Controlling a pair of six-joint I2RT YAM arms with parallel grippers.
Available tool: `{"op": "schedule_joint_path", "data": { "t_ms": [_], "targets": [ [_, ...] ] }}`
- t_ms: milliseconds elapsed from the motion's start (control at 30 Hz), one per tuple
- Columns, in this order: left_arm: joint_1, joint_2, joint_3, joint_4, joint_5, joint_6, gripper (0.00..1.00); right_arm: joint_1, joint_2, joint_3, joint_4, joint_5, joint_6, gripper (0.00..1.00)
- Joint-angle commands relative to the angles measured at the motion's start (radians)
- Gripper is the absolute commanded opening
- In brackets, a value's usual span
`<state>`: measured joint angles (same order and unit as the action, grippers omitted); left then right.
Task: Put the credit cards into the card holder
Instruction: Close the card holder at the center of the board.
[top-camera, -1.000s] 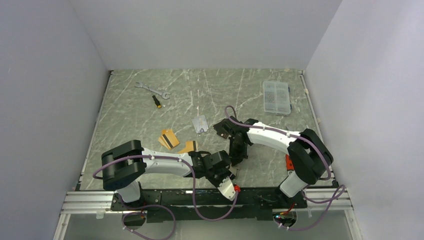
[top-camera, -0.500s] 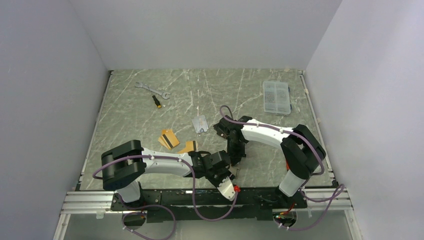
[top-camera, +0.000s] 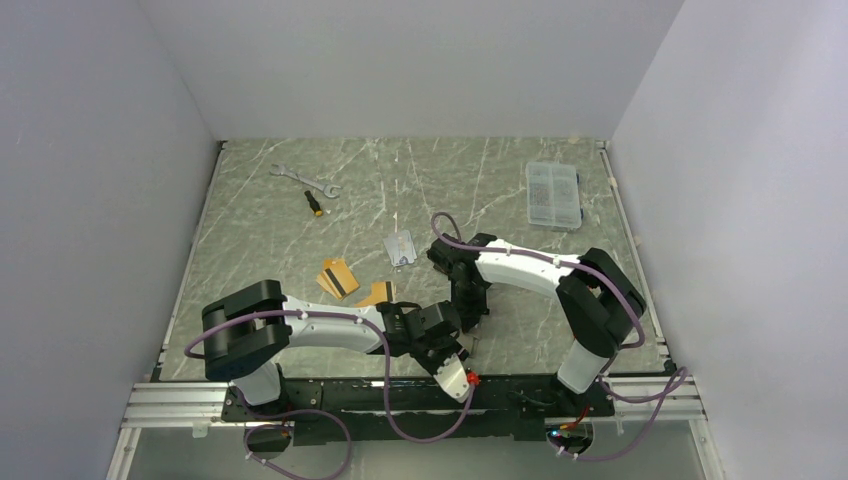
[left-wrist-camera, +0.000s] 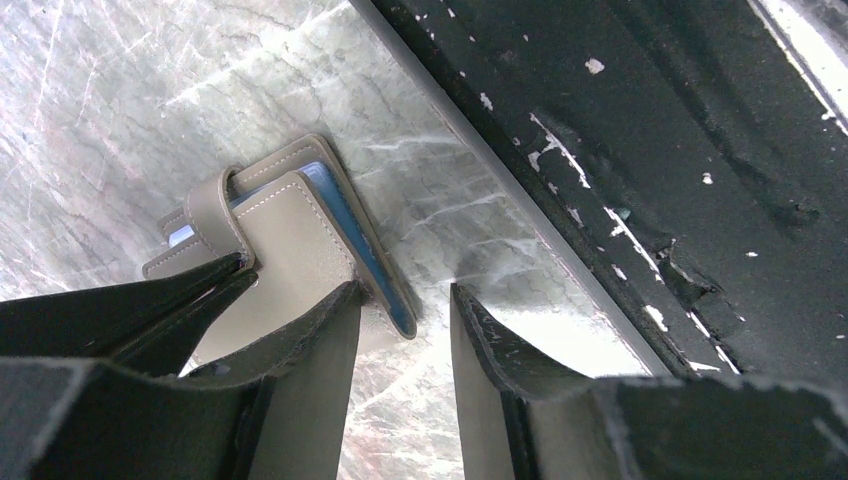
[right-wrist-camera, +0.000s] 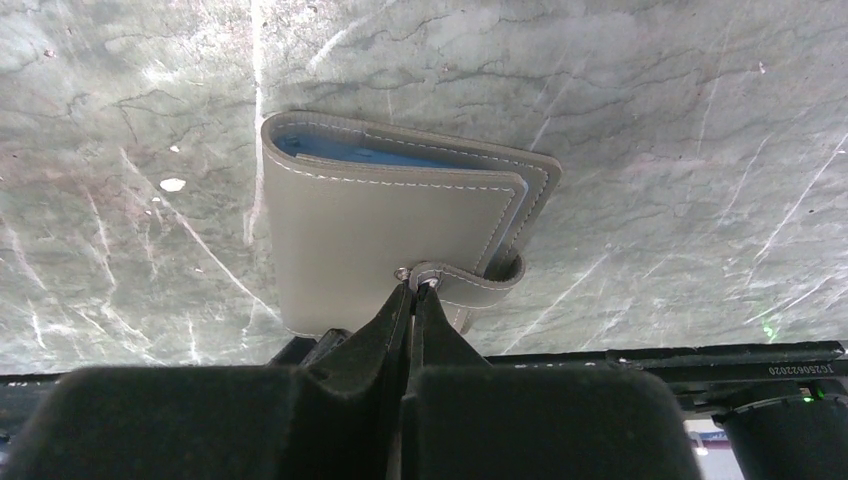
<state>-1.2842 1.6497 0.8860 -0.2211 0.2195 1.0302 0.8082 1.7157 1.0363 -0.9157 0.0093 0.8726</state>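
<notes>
The card holder (right-wrist-camera: 390, 220) lies closed and flat on the bench (top-camera: 260, 230), close to the black rail (left-wrist-camera: 640, 150) at the near edge. All positions below are referenced to the card holder. Blue sleeves show along its edges, and its snap tab (right-wrist-camera: 470, 280) wraps round one edge onto the top cover.

The right tool (right-wrist-camera: 413, 290) is clenched, with no gap between its fingers. Its tips touch the end of the snap tab on the cover. We cannot tell whether the tab is pinched between them.

The left tool (left-wrist-camera: 405, 300) is released, its jaws standing apart. One finger (left-wrist-camera: 320, 350) lies over the cover. The other finger (left-wrist-camera: 480, 360) sits on the bench just beside the holder. The holder's corner lies in the gap between them, and we see no clamping on it.

The credit cards are outside the holder. At least three gold-orange cards (top-camera: 338, 277) (top-camera: 378, 293) lie on the bench to the left of the holder and farther from the rail. One silver-grey card (top-camera: 400, 247) lies beyond these.

Well apart from the holder, toward the far edge, we note:
- a wrench (top-camera: 305, 180) and a small screwdriver (top-camera: 314, 203), far left;
- a clear compartment box (top-camera: 553, 195), far right.
</notes>
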Motion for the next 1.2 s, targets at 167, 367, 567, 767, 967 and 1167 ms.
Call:
{"op": "schedule_joint_path", "data": {
  "t_ms": [167, 367, 567, 767, 967, 1167],
  "targets": [
    [0.010, -0.041, 0.011, -0.064, 0.002, 0.007, 0.44, 0.035, 0.164, -0.107, 0.313, 0.141, 0.076, 0.00],
    [0.063, -0.062, 0.031, -0.110, 0.017, 0.003, 0.45, 0.070, 0.251, -0.109, 0.341, 0.149, 0.086, 0.00],
    [0.102, -0.110, 0.055, -0.166, 0.017, 0.005, 0.47, 0.075, 0.283, -0.155, 0.374, 0.131, 0.095, 0.00],
    [0.131, -0.161, 0.071, -0.231, 0.022, -0.006, 0.47, 0.100, 0.297, -0.151, 0.386, 0.146, 0.108, 0.00],
    [0.184, -0.255, 0.029, -0.287, 0.015, -0.015, 0.47, 0.120, 0.357, -0.092, 0.418, 0.145, 0.092, 0.00],
    [0.291, -0.371, 0.004, -0.391, 0.043, -0.026, 0.48, 0.113, 0.404, -0.049, 0.446, 0.125, 0.063, 0.00]
  ]
}}
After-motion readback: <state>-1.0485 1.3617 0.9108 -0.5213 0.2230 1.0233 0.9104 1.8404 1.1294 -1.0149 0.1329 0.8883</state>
